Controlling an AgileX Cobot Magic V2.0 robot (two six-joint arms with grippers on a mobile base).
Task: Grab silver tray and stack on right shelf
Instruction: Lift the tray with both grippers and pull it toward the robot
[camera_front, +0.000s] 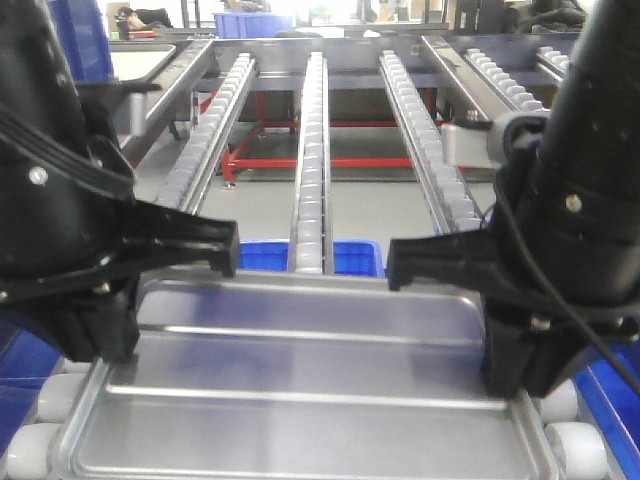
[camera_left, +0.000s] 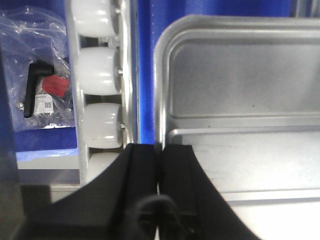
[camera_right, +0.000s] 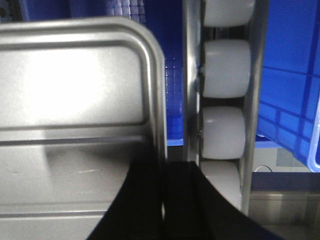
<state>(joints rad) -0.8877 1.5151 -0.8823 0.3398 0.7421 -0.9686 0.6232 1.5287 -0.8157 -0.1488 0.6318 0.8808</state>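
Note:
The silver tray with two long raised ribs lies flat at the near end of the shelf in front of me, over its white roller lanes. My left gripper is shut on the tray's left rim, and the left wrist view shows the black fingers pinching that rim beside the tray floor. My right gripper is shut on the tray's right rim, which also shows in the right wrist view next to the tray. I cannot tell whether the tray touches the rollers.
White rollers run just left of the tray and more rollers just right of it. A blue bin sits below the shelf. A plastic bag with a black part lies at the left. A blue crate stands at the right.

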